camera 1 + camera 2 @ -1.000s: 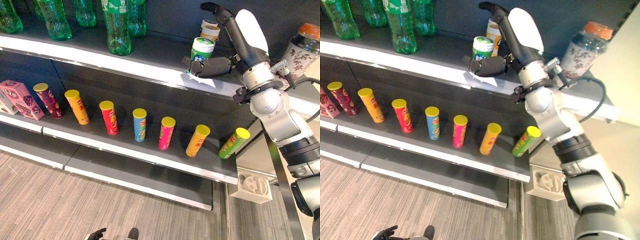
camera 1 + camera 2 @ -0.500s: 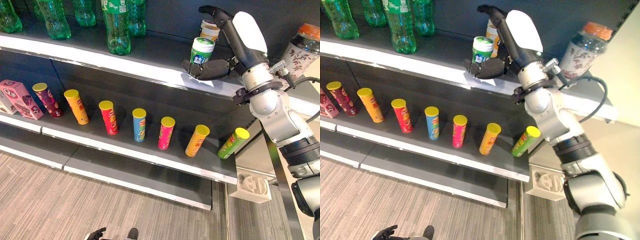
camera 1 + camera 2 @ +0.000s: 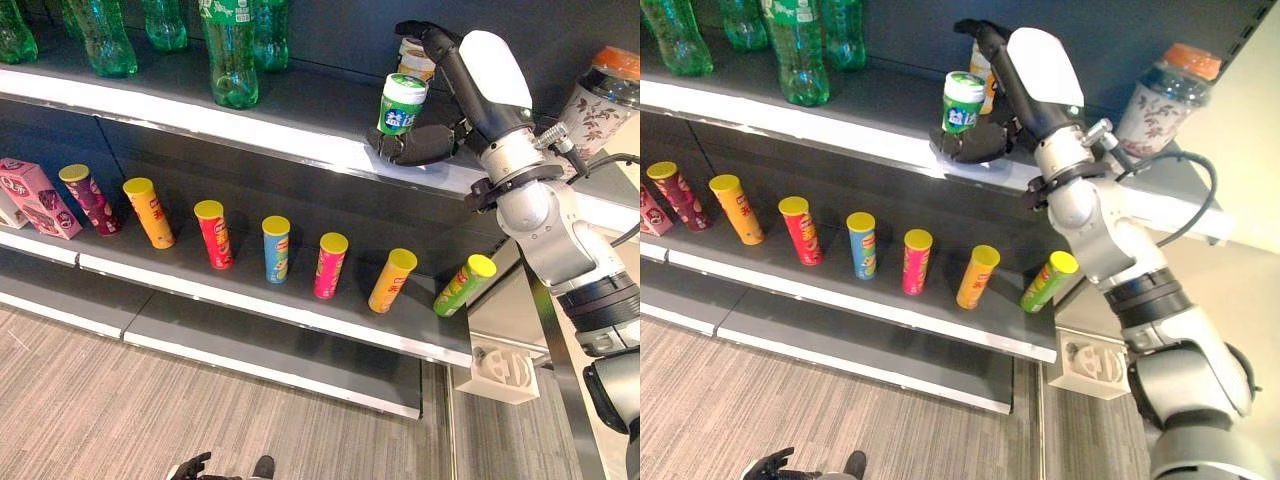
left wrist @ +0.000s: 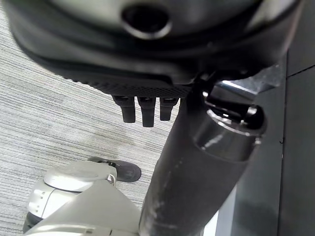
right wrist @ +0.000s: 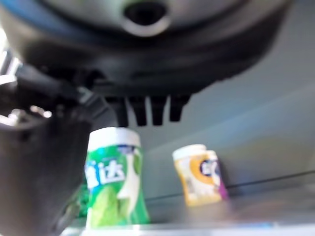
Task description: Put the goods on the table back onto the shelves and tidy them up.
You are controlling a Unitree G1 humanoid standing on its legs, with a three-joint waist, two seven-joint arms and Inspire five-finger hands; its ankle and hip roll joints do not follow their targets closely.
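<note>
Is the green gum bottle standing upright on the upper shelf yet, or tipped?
Upright: the green gum bottle stands cap up on the upper shelf, with the right hand open beside its base.

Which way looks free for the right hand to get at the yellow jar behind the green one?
Probably none directly: the green jar stands between the right hand and the yellow jar.

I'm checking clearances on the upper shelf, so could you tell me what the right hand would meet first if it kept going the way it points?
Probably the green-and-white bottle, standing just past the right hand; the orange-and-white bottle stands further back and to one side. Depth is hard to judge.
</note>
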